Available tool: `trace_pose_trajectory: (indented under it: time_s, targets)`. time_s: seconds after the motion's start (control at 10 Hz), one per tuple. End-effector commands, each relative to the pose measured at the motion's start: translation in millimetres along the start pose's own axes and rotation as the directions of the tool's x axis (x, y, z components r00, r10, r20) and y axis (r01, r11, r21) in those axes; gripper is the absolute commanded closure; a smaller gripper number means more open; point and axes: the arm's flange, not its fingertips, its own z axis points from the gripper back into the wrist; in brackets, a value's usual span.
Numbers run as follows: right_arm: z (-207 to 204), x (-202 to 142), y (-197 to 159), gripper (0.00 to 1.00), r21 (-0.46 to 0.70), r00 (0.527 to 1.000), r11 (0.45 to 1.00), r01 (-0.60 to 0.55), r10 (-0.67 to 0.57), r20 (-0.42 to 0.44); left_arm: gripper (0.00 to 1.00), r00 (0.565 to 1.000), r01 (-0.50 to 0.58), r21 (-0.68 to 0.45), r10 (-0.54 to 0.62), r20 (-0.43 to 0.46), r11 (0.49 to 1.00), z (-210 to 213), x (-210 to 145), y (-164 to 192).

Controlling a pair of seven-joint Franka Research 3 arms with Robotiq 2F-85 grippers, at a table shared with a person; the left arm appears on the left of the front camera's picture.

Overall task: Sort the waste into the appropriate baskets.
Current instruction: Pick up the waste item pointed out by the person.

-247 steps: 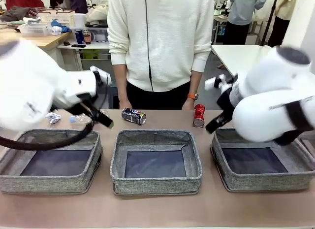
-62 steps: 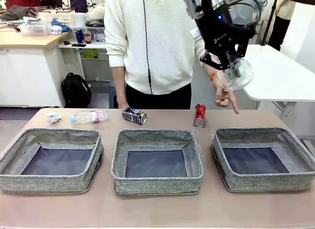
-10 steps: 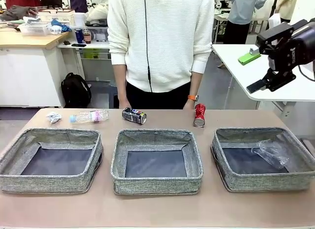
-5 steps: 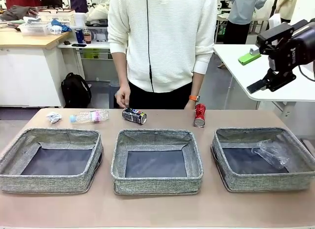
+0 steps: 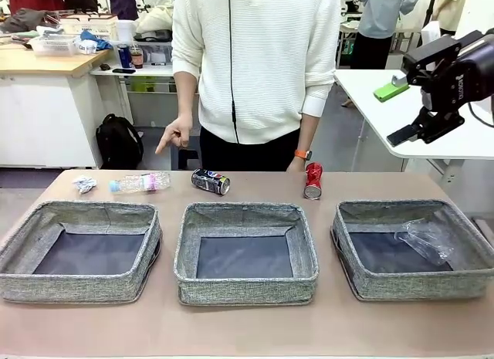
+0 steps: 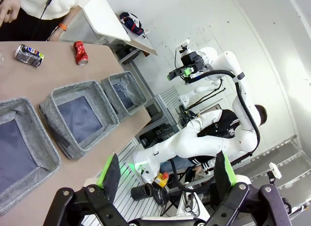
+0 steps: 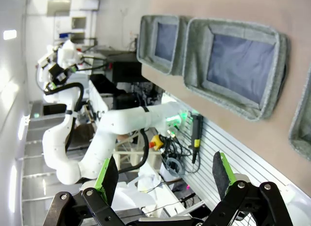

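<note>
Three grey woven baskets stand in a row: left (image 5: 77,286), middle (image 5: 245,289), right (image 5: 409,286). Clear plastic film (image 5: 423,239) lies in the right basket. Behind the baskets, from left to right, lie a white paper wad (image 5: 84,184), a clear bottle (image 5: 140,182), a dark soda can (image 5: 210,181) and a red soda can (image 5: 312,181). My right gripper (image 5: 397,112) hangs open and empty high above the right basket. My left gripper (image 6: 167,170) is open and empty, high off to the side of the table. The right wrist view shows the right gripper (image 7: 164,177) open.
A person in a white sweater stands at the far edge. One hand (image 5: 176,133) points down towards the bottle's side, the other rests behind the red can. A white side table (image 5: 432,120) stands behind my right gripper.
The person's hand has risen from near the dark can and now points down to the left. Both arms have risen, and the film now lies in the right basket.
</note>
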Motion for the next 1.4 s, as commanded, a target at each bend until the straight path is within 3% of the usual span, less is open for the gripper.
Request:
trace_pose_trajectory:
  time_s: [0.0,0.7,0.8,0.9,1.0,1.1,1.2,1.3]
  targets:
    - [1.9,1.9,4.6,0.0,0.024,1.0,1.0,-0.008,0.008,0.003,0.0,1.0,0.026,-0.018,-0.026,0.007,1.0,-1.0,1.8,-1.9]
    - [1.9,1.9,4.6,0.0,0.024,1.0,1.0,-0.008,0.008,0.003,0.0,1.0,0.0,0.0,0.0,0.0,1.0,0.0,0.0,0.0]
    - [1.9,1.9,4.6,0.0,0.024,1.0,1.0,-0.008,0.008,0.003,0.0,0.939,0.34,0.252,-0.315,-0.137,0.906,-25.4,22.6,-5.1]
    - [1.9,1.9,4.6,0.0,0.024,1.0,1.0,-0.008,0.008,0.003,0.0,0.832,0.532,0.286,-0.43,-0.35,0.797,-51.4,74.5,12.6]
    - [1.9,1.9,4.6,0.0,0.024,1.0,1.0,-0.008,0.008,0.003,0.0,0.682,0.699,0.306,-0.474,-0.557,0.646,-78.3,122.6,38.9]
    - [1.9,1.9,4.6,0.0,0.024,1.0,1.0,-0.008,0.008,0.003,0.0,0.509,0.839,0.286,-0.477,-0.717,0.463,-106.1,157.6,65.1]
    - [1.9,1.9,4.6,0.0,0.024,1.0,1.0,-0.008,0.008,0.003,0.0,0.392,0.901,0.223,-0.48,-0.785,0.372,-126.8,171.8,80.6]
    - [1.9,1.9,4.6,0.0,0.024,1.0,1.0,-0.008,0.008,0.003,0.0,0.28,0.959,0.223,-0.457,-0.844,0.175,-139.4,177.0,95.1]
